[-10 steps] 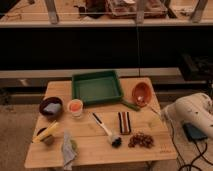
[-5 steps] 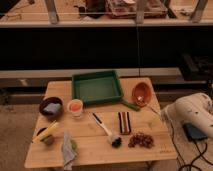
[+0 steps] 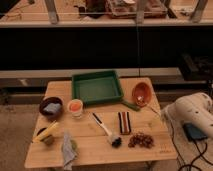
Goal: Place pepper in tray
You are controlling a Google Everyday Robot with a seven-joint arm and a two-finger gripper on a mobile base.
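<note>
Nothing visible has changed over the last second. Every object on the wooden table [image 3: 95, 155] sits where it did, and the white arm at the right edge has not shifted. The approach has therefore not started, and the whole task is still ahead.

The pepper [image 3: 131, 105] lies flat on the tabletop, just off the front right corner of the tray [image 3: 97, 90] and close beside the orange bowl [image 3: 142, 93]. It is outside the tray, though only a short move away from it. The tray stands at the back middle of the table with its green floor showing.

The gripper [image 3: 172, 112] hangs at the end of the white arm, off the right side of the table and apart from the pepper. Its jaws are released and hold nothing. From this position, the next move would seem to be a reach leftward to the pepper. The orange bowl is near enough to get in the way of that reach.

Also on the table are a dark bowl [image 3: 51, 107] on the left, a black-bristled brush [image 3: 106, 130] near the middle and a yellow stick [image 3: 46, 132] at the front left.

No brand, label or writing can be read on anything in view.
</note>
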